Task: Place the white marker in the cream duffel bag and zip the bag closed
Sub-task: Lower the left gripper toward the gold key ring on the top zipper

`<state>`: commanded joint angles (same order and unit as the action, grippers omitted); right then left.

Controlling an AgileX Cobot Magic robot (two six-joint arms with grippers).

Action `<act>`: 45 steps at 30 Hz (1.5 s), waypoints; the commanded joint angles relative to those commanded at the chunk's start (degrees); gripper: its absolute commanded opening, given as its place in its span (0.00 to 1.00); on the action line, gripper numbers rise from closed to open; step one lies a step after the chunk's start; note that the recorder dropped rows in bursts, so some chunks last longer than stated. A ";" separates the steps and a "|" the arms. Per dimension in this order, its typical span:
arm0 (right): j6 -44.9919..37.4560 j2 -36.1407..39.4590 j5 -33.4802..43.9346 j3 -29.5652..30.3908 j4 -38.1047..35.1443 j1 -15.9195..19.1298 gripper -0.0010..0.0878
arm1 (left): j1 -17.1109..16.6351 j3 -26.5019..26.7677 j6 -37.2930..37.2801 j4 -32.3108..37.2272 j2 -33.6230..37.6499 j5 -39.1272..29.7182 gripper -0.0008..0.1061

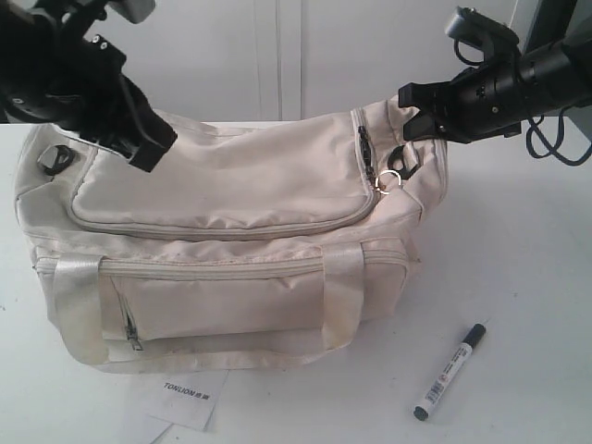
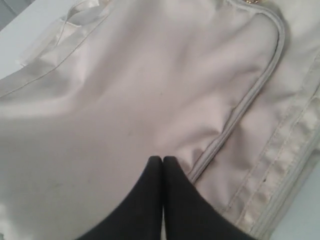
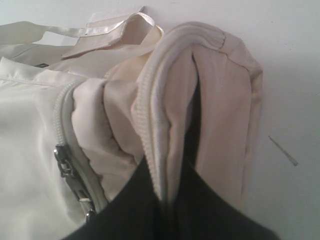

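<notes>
"Where was the white marker (image 1: 450, 372)?"
"It lay on the bench (image 1: 518, 277), near the cream duffel bag (image 1: 231, 185), not in it."
"And the tools?"
"The right tool (image 3: 167, 172) pinched the bag's end cloth. The left tool (image 2: 162, 160) was clenched, tips together in the air."

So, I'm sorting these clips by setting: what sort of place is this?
Probably a robotics lab or test bench, not a home. It has a plain white table with white panels behind. A black left arm and right arm are at a cream duffel bag, with a white marker beside it.
</notes>
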<state>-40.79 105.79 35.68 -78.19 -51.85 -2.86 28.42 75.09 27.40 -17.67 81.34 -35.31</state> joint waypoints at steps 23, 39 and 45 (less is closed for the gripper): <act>0.00 0.00 0.01 0.00 0.00 0.00 0.01 | 5.61 8.74 27.85 -33.66 14.28 -1.64 0.01; 0.00 0.00 0.01 0.00 0.00 0.00 0.01 | 7.71 17.85 31.49 -33.77 24.37 -0.29 0.41; 0.00 0.00 -0.14 0.00 0.00 0.00 0.01 | 7.71 20.10 34.12 -34.44 27.19 -0.19 0.53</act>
<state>-40.79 105.79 35.54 -78.19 -51.85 -2.86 36.13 95.19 61.52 -52.11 108.53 -35.49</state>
